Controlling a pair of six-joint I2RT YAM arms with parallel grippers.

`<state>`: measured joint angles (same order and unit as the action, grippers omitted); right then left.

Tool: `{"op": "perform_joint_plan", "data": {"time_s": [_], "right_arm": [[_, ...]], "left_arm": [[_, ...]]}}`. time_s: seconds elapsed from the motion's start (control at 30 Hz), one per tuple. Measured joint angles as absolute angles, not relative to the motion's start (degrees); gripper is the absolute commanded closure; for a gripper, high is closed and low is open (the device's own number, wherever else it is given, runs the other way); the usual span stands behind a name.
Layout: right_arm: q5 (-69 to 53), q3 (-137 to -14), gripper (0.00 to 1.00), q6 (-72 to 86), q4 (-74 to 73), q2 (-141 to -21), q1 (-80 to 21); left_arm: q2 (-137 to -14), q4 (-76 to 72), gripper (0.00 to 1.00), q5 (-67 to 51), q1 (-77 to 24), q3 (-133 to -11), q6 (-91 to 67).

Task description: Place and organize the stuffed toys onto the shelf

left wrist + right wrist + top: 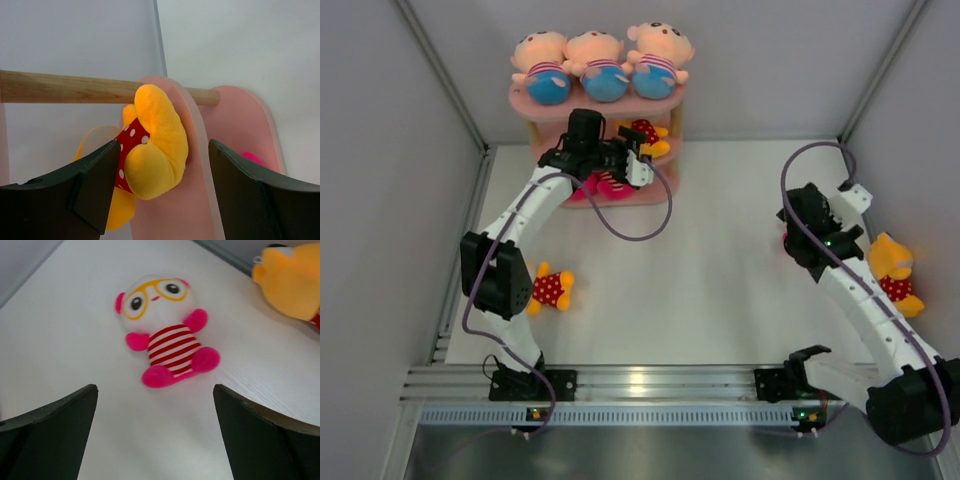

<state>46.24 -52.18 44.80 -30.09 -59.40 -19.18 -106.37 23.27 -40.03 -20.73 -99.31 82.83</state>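
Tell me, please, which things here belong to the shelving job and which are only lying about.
Belong to the job:
pink three-tier shelf with wooden posts
three peach-headed plush dolls in striped shirts
yellow plush dolls in red polka-dot
pink-white plush doll with red-striped body

Only lying about:
purple cables
metal rail at the near edge

Shelf (523, 100) top tier full: three peach-headed dolls (598, 65) shoulder to shoulder, no room between. Middle tier entry taken up by left gripper (164, 146), jaws apart around yellow polka-dot toy (155, 125). Wooden post (65, 87) crossing close by, pink board (197, 165) right against the toy. Mid-table (720, 280) bare, wide lane between the arms. Second yellow toy (550, 288) just beside left arm. Right side: pink-white striped toy (165, 340) lying flat, free table round it. Third yellow toy (292, 280) near, toward the side wall (910, 150).
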Motion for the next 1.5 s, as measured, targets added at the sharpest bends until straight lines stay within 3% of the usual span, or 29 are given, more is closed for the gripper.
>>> {"op": "perform_joint_plan", "data": {"time_s": [0.23,0.4,0.67,0.87,1.27,1.33,1.43,1.47,1.5], "right_arm": [[48.2,-57.9,0.01,56.4,-48.6,-63.8,2.0],[48.8,-55.0,0.00,59.2,-51.2,-61.9,17.8],[46.9,-36.4,0.01,55.0,-35.8,-49.3,32.6],[44.8,-32.4,0.00,51.5,-22.8,-54.9,38.2],[26.1,-26.5,0.00,42.4,2.2,-64.6,48.1],[23.7,-26.7,0.06,41.1,4.7,-66.9,48.6],[20.0,-27.1,0.34,39.9,7.2,-70.5,49.7],[19.1,-27.5,0.50,39.9,7.4,-71.5,50.0],[17.9,-28.2,0.58,39.6,7.5,-72.1,50.3]], "left_arm": [[-98.6,23.1,0.20,-39.6,-21.0,-92.0,81.3],[-91.9,23.2,0.19,-39.4,-21.2,-85.3,80.8],[-86.5,23.0,0.19,-39.4,-21.3,-81.9,78.6],[-84.8,23.0,0.19,-39.4,-21.3,-80.2,77.8],[-84.8,23.0,0.18,-39.4,-21.4,-79.7,77.6],[-84.8,23.1,0.19,-39.4,-21.4,-79.7,77.6],[-84.8,23.0,0.18,-39.4,-21.4,-79.7,77.6],[-84.8,23.0,0.18,-39.3,-21.4,-79.7,77.6],[-84.8,23.0,0.18,-39.3,-21.5,-79.7,77.6]]}}
